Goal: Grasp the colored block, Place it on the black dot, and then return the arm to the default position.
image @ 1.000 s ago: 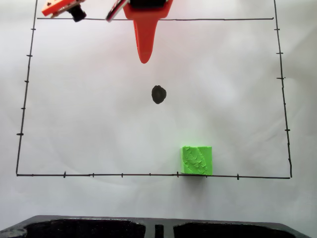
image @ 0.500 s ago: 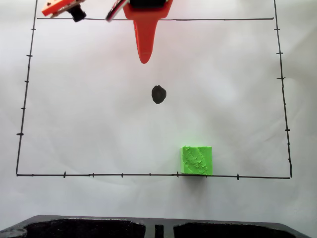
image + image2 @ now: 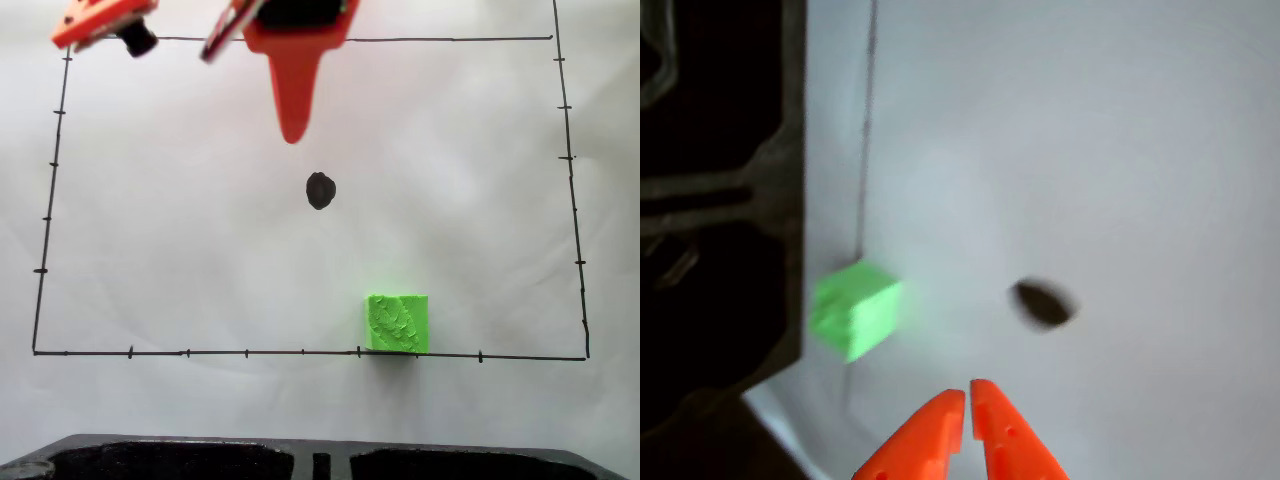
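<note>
The neon-green colored block [image 3: 398,322] rests on the white paper at the lower right of the drawn rectangle, touching its bottom line. The black dot [image 3: 320,190] sits bare near the middle of the paper. The orange arm [image 3: 296,30] reaches in from the top edge, and its pointed finger [image 3: 292,125] hangs just above the dot in the fixed view. The blurred wrist view shows the block [image 3: 853,308] at left and the dot [image 3: 1043,304] right of it. My gripper [image 3: 967,398] is shut there, tips together and holding nothing.
A thin black border with tick marks [image 3: 300,352] frames the paper. A dark moulded tray edge [image 3: 300,458] runs along the bottom of the fixed view. It appears as a black mass [image 3: 710,200] at the wrist view's left.
The arm has shifted: the orange finger tip reaches slightly lower toward the dot, and the camera bracket at top left has swung left and slightly down. The block and the dot have stayed in place.
</note>
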{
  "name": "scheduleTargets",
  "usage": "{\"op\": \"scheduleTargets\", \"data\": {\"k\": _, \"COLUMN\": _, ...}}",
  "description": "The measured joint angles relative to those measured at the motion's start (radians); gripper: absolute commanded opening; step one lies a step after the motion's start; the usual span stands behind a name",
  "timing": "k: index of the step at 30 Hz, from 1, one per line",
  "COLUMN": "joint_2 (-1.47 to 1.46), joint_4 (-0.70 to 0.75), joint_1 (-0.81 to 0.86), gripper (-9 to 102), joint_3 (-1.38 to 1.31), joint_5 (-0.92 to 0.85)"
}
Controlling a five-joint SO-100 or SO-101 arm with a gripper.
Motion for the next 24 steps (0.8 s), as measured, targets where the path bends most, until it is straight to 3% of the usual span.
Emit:
{"op": "scheduleTargets", "data": {"k": 13, "joint_2": -0.480, "joint_4": 0.115, "joint_1": -0.069, "gripper": 0, "joint_3": -0.463, "joint_5": 0.319}}
{"op": "scheduleTargets", "data": {"k": 20, "joint_2": -0.739, "joint_4": 0.130, "joint_1": -0.130, "gripper": 0, "joint_3": -0.706, "joint_5": 0.403}}
{"op": "scheduleTargets", "data": {"k": 24, "joint_2": -0.867, "joint_4": 0.144, "joint_1": -0.146, "gripper": 8, "joint_3": -0.816, "joint_5": 0.426}}
